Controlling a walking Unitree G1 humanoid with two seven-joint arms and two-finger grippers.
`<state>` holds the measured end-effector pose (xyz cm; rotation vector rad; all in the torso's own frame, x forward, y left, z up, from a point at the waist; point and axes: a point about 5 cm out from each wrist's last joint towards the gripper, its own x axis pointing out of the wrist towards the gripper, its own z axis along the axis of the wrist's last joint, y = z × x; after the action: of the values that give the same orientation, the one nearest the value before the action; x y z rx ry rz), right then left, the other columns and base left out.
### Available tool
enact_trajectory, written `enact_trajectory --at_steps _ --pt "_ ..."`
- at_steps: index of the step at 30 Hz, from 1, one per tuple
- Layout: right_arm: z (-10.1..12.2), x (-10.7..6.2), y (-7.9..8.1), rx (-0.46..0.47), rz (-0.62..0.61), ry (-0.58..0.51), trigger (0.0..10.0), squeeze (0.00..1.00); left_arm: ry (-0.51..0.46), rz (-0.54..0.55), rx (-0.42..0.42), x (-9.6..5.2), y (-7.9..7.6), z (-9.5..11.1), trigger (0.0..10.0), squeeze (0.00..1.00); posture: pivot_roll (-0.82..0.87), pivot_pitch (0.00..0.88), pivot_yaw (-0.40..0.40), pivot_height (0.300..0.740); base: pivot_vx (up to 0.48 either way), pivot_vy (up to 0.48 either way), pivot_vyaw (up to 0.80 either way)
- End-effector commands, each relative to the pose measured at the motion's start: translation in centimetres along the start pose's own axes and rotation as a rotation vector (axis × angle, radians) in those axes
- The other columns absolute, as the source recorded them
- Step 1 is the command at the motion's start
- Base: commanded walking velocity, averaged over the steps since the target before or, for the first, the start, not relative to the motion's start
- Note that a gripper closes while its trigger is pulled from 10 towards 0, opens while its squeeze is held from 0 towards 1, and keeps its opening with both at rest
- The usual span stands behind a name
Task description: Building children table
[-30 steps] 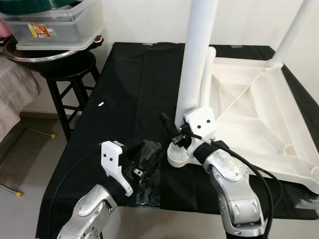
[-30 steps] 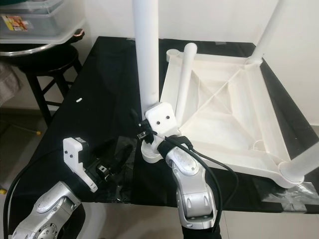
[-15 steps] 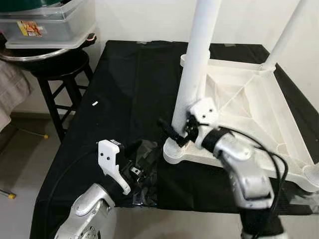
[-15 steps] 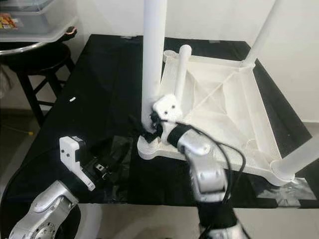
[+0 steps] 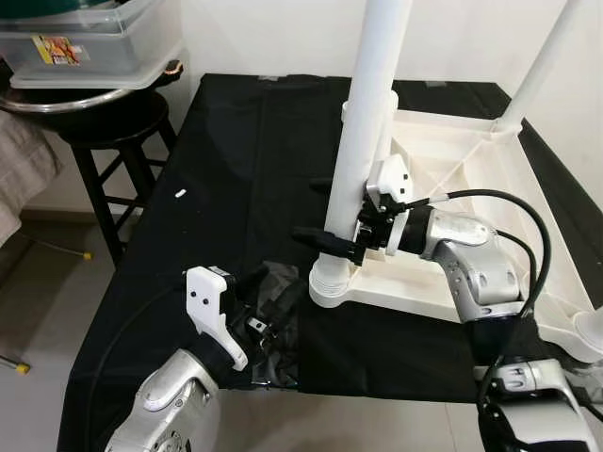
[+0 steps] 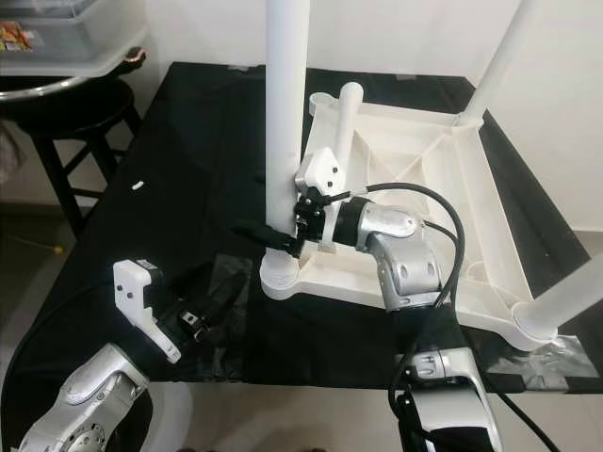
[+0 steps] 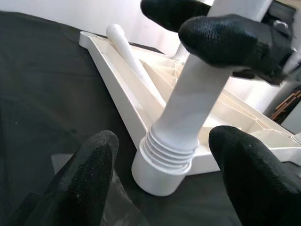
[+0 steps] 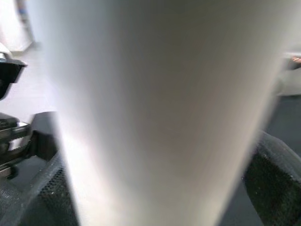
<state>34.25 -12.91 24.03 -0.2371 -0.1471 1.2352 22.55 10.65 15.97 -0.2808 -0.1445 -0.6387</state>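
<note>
Nearest item: my left gripper (image 5: 278,311), fingers spread and holding nothing, low over the near edge of the table (image 5: 245,151), just beside a sheet of clear plastic wrap (image 5: 273,353). It points at the corner socket, in my judgement standing by to steady the work.

Item two: my right gripper (image 5: 330,240), open round the upright white leg (image 5: 363,151) a little above its ribbed foot. The leg stands in the near-left corner socket (image 5: 330,294) of the children's tabletop (image 5: 462,207). My open fingers surround it low, probably to turn or press it home; the ribs showing above the socket suggest it is not yet fully seated.

Item three: the tabletop, white plastic, lying upside down on the black cloth so that its sockets face up.

Count of legs: four. One between my open fingers, one standing at the far right corner (image 5: 542,66), one at the near right corner (image 6: 565,306), and one lying loose (image 6: 341,141) inside the tabletop along its left rim, still to be fitted.

Farthest item, beyond the table's left side: one black stool (image 5: 122,141) bearing a metal pan and a clear lidded box (image 5: 89,47).
</note>
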Motion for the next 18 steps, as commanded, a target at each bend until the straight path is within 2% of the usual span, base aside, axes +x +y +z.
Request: enact_trajectory --at_steps 1,2,3,4,5,13,18 --pt "0.0 0.2 0.0 0.014 0.073 -0.011 8.0 0.0 0.006 0.008 0.007 -0.3 -0.2 -0.1 10.0 0.0 0.11 0.171 -0.076 0.74 0.0 0.0 0.0" --pt "0.1 0.2 -0.3 0.019 0.108 -0.015 4.7 0.0 0.006 0.009 0.008 -0.3 -0.2 -0.1 10.0 0.0 0.11 0.174 -0.078 0.74 0.0 0.0 0.0" --pt "0.1 0.2 -0.3 0.019 0.108 -0.015 4.7 0.0 0.006 0.009 0.008 -0.3 -0.2 -0.1 10.0 0.0 0.11 0.174 -0.078 0.74 0.0 0.0 0.0" --pt "0.2 0.0 -0.6 0.025 0.142 -0.015 3.5 0.0 0.006 0.01 0.009 -0.4 -0.3 -0.1 10.0 0.0 0.11 0.177 -0.083 0.74 0.0 0.0 0.0" --pt "0.4 -0.1 -0.9 0.03 0.185 -0.003 0.0 0.0 0.006 0.012 0.009 -0.4 -0.3 -0.1 10.0 0.0 0.11 0.177 -0.083 0.74 0.0 0.0 0.0" --pt "0.7 -0.6 -1.3 0.038 0.283 0.028 0.0 0.0 0.006 0.015 0.009 -0.5 -0.5 -0.1 10.0 0.0 0.11 0.184 -0.088 0.74 0.0 0.0 0.0" --pt "0.4 -0.8 -1.0 0.04 0.286 0.028 0.0 0.0 0.005 0.014 0.007 -0.5 -0.6 -0.1 10.0 0.0 0.11 0.183 -0.088 0.74 0.0 0.0 0.0"
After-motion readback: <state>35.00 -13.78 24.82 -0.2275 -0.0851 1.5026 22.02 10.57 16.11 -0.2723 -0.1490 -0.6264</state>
